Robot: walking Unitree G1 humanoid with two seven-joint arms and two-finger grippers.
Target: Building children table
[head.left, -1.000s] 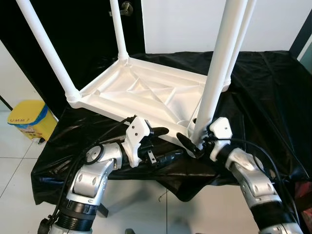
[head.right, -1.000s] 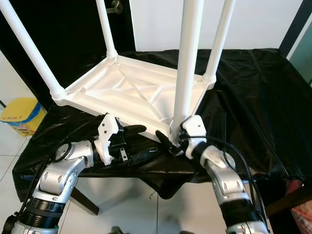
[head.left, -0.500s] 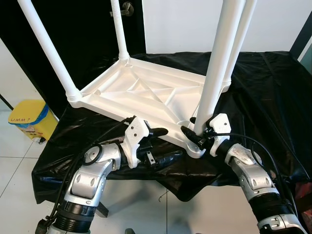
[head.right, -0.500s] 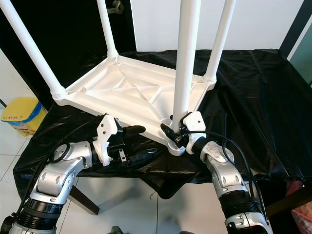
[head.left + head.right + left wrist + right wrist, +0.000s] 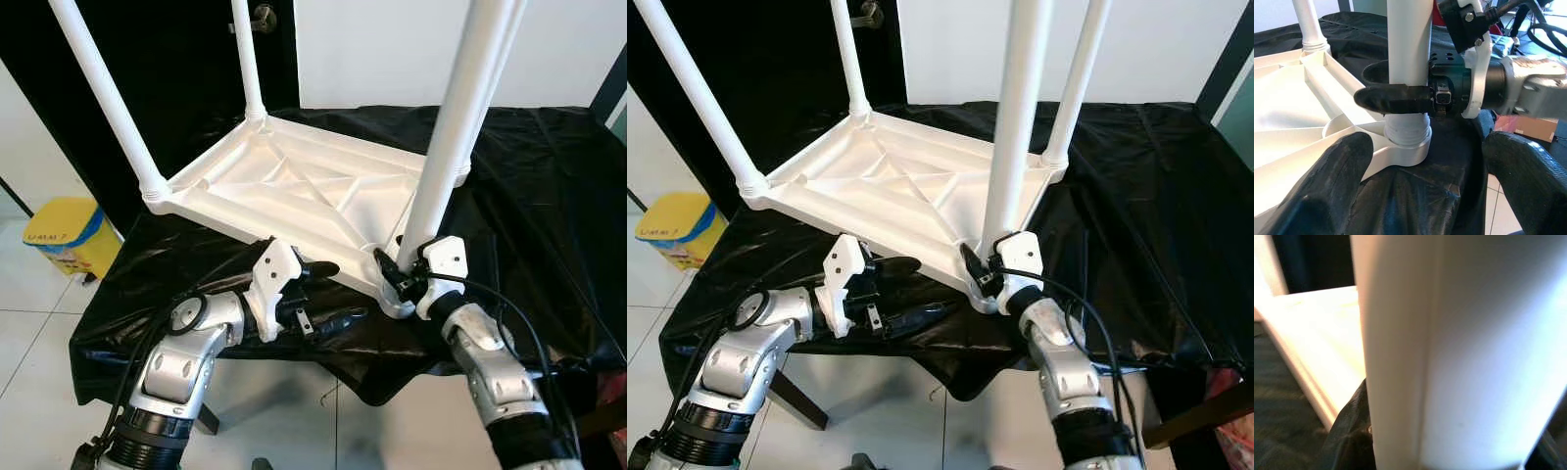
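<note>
Right claw (image 5: 400, 276) clamped around the base of the nearest leg (image 5: 446, 157), right at its corner socket on the upturned tabletop (image 5: 294, 191). Left claw (image 5: 323, 292) just beside, fingers spread wide, holding nothing, low over the black-draped bench (image 5: 529, 176). Beyond both claws, three more legs already standing in their corners. Judged nearly built: last leg to tighten, then flipping upright.

White plastic table top (image 5: 294, 186), ribbed underside, white legs (image 5: 456, 137). Glossy black sheet (image 5: 529, 186) covers the worktop. Yellow bin (image 5: 61, 235) with blue lid patch, dark lettering. Floor (image 5: 39, 362) pale grey tile, wall (image 5: 392, 49) white, door (image 5: 167, 69) black. Arms (image 5: 181, 357) silver; left gripper (image 5: 328, 294) and right gripper (image 5: 387, 266) black-fingered with white housings.
</note>
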